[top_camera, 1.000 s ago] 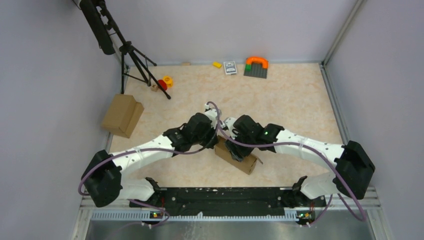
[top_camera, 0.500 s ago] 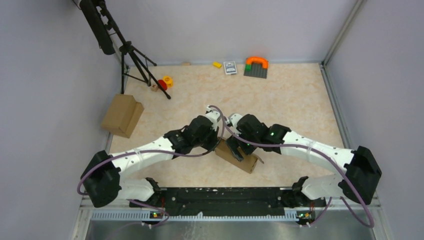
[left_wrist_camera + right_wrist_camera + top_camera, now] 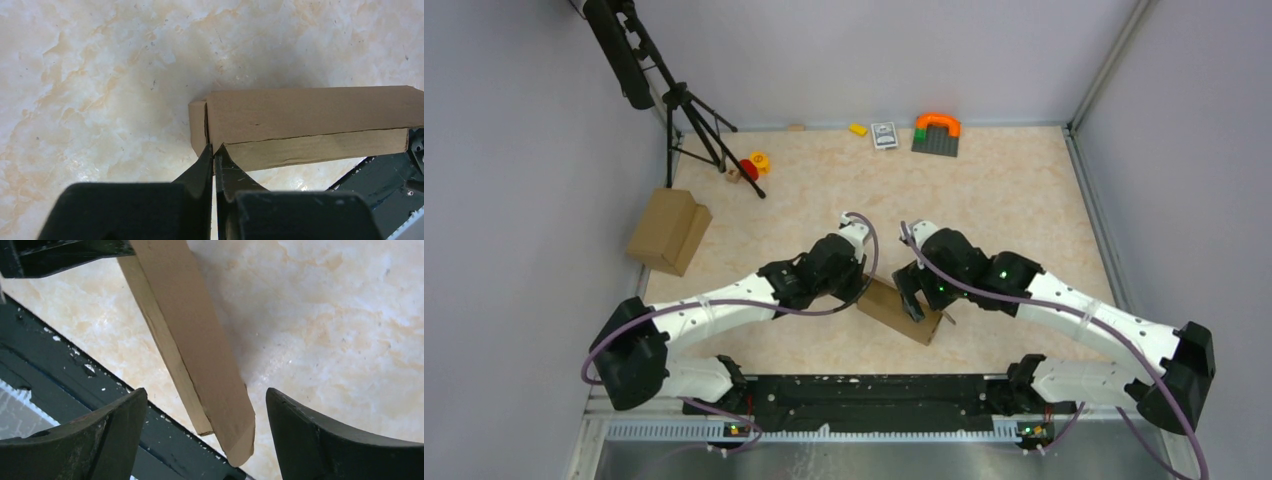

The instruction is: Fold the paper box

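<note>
Right now we are touching our left gripper (image 3: pixel 214 150), jaws pressed together, to one end of the long, shallow brown paper box (image 3: pixel 902 311) near the table (image 3: pixel 1004 200) front, our right gripper (image 3: pixel 205 390) straddling the other end, spread wide, empty.

Paper box (image 3: pixel 902 312) lies on the table (image 3: pixel 1004 190), front and centre. Left gripper (image 3: pixel 862 290) is at its left end, and right gripper (image 3: pixel 913 300) straddles its right end. Stepped carton (image 3: pixel 669 231) sits far left with the tripod (image 3: pixel 692 125) behind it. Card deck (image 3: pixel 884 135) and baseplate (image 3: pixel 935 140) sit along the back wall.
</note>
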Action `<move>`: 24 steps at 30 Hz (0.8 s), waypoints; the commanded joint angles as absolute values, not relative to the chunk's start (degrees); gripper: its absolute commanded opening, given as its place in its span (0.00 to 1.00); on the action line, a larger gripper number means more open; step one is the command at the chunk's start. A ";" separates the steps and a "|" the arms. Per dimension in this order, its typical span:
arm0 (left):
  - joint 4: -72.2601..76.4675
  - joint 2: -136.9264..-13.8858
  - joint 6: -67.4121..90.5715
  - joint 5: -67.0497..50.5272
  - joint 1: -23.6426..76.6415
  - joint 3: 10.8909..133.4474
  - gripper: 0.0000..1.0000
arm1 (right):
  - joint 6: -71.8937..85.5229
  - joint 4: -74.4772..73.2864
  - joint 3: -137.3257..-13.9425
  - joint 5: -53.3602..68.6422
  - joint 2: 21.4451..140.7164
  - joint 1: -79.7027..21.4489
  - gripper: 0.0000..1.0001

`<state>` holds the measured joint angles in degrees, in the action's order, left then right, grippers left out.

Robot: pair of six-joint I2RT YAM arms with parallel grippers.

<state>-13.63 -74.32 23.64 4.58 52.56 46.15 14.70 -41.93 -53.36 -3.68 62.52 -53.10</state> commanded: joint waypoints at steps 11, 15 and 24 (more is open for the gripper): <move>-16.77 -77.68 27.80 7.54 54.48 48.27 0.00 | 36.83 -53.14 -50.50 -14.21 55.50 -53.46 0.70; -17.04 -78.32 27.77 7.96 54.99 48.93 0.00 | 37.92 -52.56 -49.15 -15.37 54.60 -53.44 0.60; -18.11 -79.19 28.04 8.83 55.50 50.09 0.00 | 39.77 -55.54 -48.87 -18.77 58.75 -53.44 0.55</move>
<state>-14.68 -77.43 27.40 8.58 54.92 49.06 37.76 -53.98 -49.06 -15.59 57.45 -53.10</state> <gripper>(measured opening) 0.002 0.562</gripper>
